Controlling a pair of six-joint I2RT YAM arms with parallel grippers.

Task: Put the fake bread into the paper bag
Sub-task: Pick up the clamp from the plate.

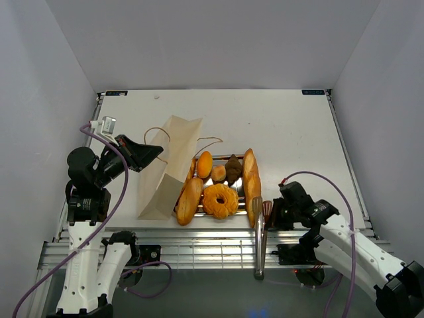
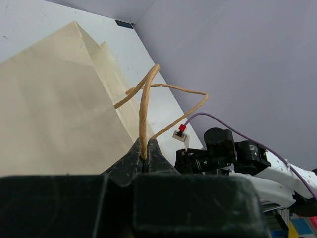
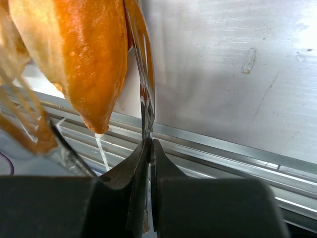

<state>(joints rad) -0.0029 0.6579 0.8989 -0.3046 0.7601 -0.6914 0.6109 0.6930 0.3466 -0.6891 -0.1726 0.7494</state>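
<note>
The left hand is closed tight on the brown cord handle of the paper bag, which lies towards the left edge of the tabletop. The fake bread is piled just right of the bag, by the near edge — outside it. The right hand pinches a thin shiny metal strip beside a baguette — one arm of a pair of tongs.
</note>
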